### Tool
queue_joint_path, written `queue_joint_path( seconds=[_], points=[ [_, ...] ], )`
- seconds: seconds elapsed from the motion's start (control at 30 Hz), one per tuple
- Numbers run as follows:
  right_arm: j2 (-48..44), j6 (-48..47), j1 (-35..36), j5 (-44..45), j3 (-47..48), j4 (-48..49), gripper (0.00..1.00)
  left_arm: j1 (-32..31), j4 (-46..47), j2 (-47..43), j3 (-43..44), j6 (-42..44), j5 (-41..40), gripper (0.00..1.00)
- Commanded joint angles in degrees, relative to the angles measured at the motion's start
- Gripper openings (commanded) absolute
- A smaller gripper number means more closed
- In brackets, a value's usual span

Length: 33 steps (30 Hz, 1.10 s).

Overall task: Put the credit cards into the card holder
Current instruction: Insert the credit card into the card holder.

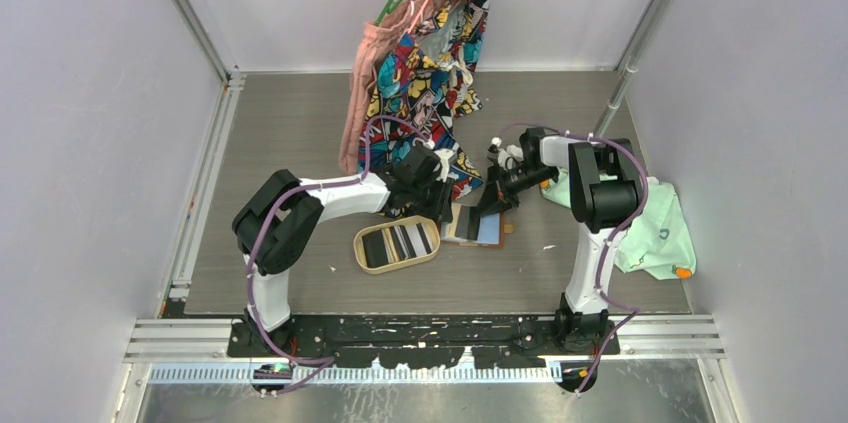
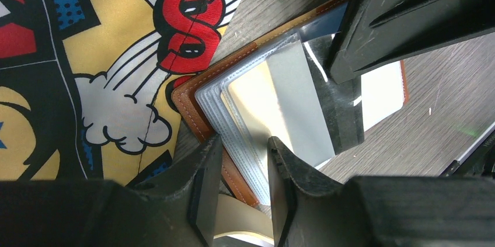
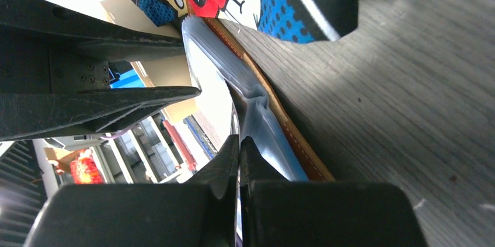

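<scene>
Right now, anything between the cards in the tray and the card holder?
Nothing lies between tray and card holder; they sit side by side. But both grippers crowd the holder: left gripper open over its clear sleeves, right gripper shut at its edge.

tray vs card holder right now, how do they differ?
Shape: the tray is oval; the holder is rectangular.
Material: the tray is light wood; the holder is brown leather with clear sleeves.
Contents: the tray holds black and striped cards; whether the holder's sleeves hold any, I cannot tell.
Shared: both lie on the table, side by side.
</scene>
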Motion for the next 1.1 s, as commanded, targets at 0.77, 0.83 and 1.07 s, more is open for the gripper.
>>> queue_joint_path(
  seconds=[0.77, 0.83, 1.07],
  points=[
    [2.1, 2.7, 1.6, 2.4, 1.5, 2.5, 0.04, -12.2, -6.6, -10.4, 3.4, 1.6, -28.8, 0.7],
    [2.1, 2.6, 1.6, 2.4, 1.5, 2.5, 0.04, -13.4, -6.5, -8.8, 4.2, 1.6, -29.2, 0.8],
    [2.0, 2.5, 1.6, 2.4, 1.6, 2.2, 0.04, -14.5, -7.6, -3.1, 8.3, 1.1, -28.4, 0.97]
  ],
)
